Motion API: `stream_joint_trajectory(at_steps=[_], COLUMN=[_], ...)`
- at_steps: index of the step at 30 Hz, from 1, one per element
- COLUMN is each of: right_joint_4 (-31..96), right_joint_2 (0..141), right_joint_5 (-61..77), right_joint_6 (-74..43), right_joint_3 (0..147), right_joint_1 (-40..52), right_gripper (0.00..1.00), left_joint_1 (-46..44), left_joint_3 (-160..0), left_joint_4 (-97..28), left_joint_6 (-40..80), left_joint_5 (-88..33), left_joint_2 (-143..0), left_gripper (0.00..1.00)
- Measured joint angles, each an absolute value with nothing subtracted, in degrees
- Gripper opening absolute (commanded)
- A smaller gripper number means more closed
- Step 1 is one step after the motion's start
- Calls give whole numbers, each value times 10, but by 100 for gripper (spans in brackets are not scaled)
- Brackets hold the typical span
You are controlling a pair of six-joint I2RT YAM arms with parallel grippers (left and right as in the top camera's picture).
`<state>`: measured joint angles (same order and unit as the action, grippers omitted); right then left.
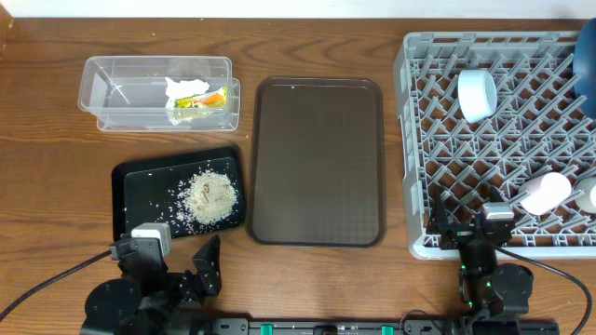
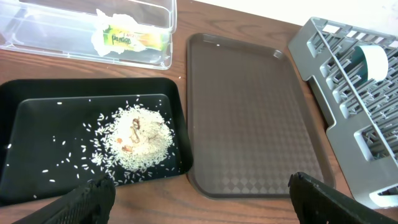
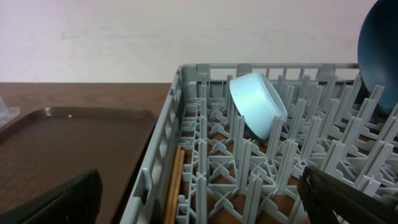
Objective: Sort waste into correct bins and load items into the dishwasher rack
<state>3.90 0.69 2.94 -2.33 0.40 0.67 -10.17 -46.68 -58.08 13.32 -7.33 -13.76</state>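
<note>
With rice on the near-left black tray, tissue and wrapper in the far-left tub and bowl in the right-edge rack, left gripper and right gripper hung spread, empty, sorting seemingly done.

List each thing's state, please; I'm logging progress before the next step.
Clear tub: holds tissue and wrapper.
Black tray: holds rice crumbs.
Brown tray: bare.
Bowl: in rack, tilted.
Plate: in rack, on edge.
Cups: in rack.
Chopsticks: in rack.
Left gripper: open.
Right gripper: open.
</note>
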Motion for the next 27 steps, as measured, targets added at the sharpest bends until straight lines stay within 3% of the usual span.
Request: stream_joint_trajectory(at_steps=[14, 19, 27], right_joint_4=[39, 39, 39], right_joint_2=[7, 7, 7], right_joint_5=[29, 29, 29], right_joint_6=[-23, -23, -23], right_joint_3=[4, 4, 4], right_joint_1=[7, 7, 7], right_gripper=[99, 99, 99], left_joint_1=[-51, -41, -38], left_joint_3=[-384, -293, -176], left_joint_4=[-558, -494, -294], left_joint_6=[133, 131, 109], left_joint_5=[-36, -28, -26], left_joint_2=[-73, -7, -6], left_gripper=[92, 92, 92])
